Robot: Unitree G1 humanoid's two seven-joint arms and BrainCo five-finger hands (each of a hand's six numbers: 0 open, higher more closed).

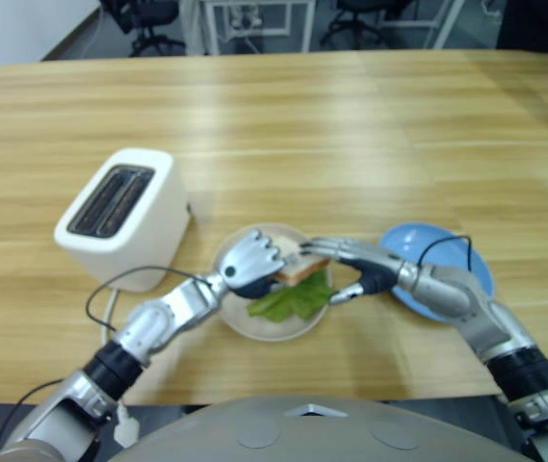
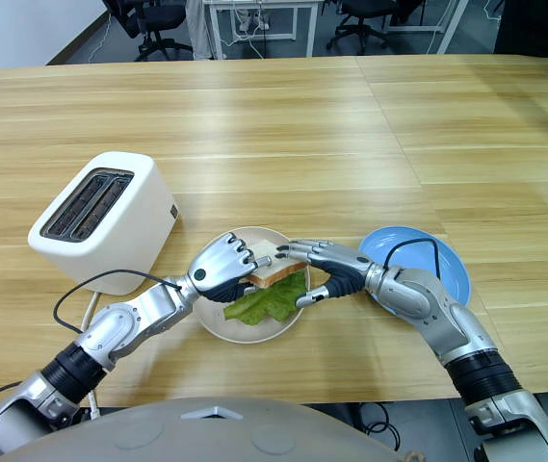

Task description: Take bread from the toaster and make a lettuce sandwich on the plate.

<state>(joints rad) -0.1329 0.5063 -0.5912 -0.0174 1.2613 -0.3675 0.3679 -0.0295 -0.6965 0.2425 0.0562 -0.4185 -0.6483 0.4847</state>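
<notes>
Jointly, curled left robot hand (image 2: 218, 268) and wide-open right robot hand (image 2: 332, 270) are at the bread (image 2: 272, 273).

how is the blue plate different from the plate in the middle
The middle plate is cream and holds bread and lettuce; the blue plate shows no food. The middle plate sits nearer the toaster; the blue plate lies to its right. Both are round and rest on the table.

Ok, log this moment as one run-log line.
stage: sandwich assembly | bread over lettuce on plate | left robot hand, right robot hand at bread, grasp unclear | toaster left of plate
</notes>
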